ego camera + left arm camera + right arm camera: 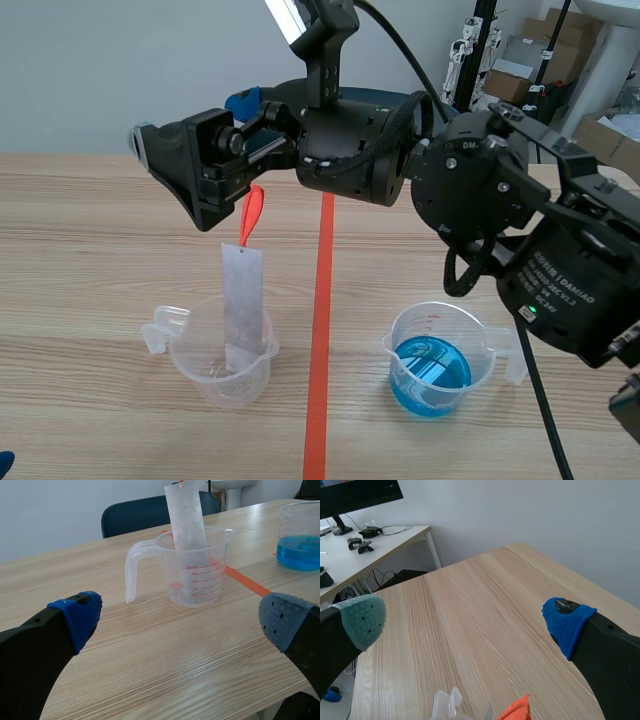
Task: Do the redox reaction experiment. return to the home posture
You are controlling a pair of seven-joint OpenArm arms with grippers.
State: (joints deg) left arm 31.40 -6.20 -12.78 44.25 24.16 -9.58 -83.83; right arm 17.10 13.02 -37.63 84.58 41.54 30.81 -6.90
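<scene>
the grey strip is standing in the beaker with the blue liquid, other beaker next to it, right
No. The grey strip stands in the clear beaker; the beaker with the blue liquid holds no strip, as the scene view shows.

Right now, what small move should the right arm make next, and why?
Probably raise the right gripper straight up before pulling back toward its own side: its fingers are open, and it hangs above the orange-tagged grey strip standing in the clear plastic beaker.
</scene>
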